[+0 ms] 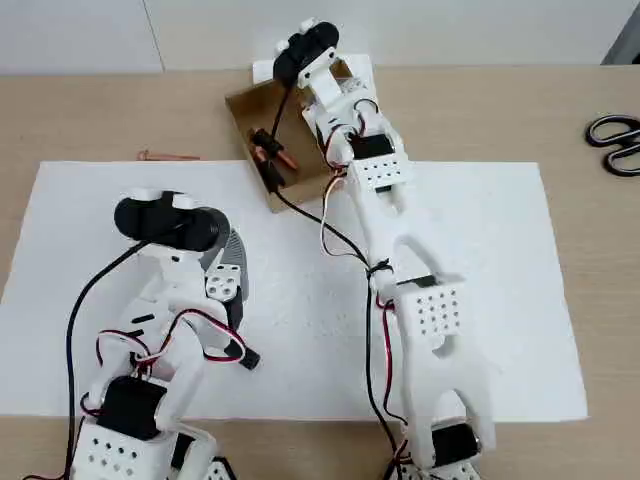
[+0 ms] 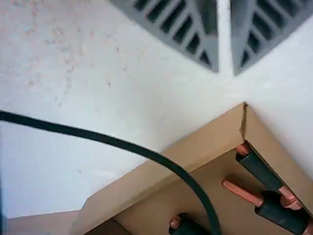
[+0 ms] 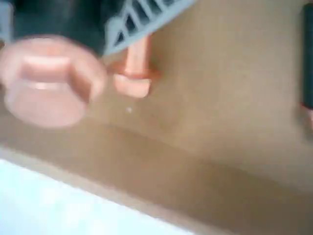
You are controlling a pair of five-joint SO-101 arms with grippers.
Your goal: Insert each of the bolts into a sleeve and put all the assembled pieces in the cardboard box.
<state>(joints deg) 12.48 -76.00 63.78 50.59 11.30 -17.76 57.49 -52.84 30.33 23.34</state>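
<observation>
The cardboard box [image 1: 243,112] sits at the back of the table, with several black sleeves with copper bolts [image 1: 272,150] lying inside. My right gripper [image 1: 325,145] is down in the box, shut on an assembled piece whose copper bolt head [image 3: 49,81] is close to the camera, under a grey finger [image 3: 142,19]. Another bolt [image 3: 134,73] lies on the box floor. One loose copper bolt [image 1: 168,155] lies on the table left of the box. My left gripper [image 2: 224,68] hovers shut over the white sheet short of the box corner [image 2: 195,147]; assembled pieces [image 2: 274,210] are visible inside.
A white sheet [image 1: 480,250] covers the middle of the table. Scissors [image 1: 615,140] lie at the far right edge. A black cable [image 2: 122,144] runs across the box's near wall.
</observation>
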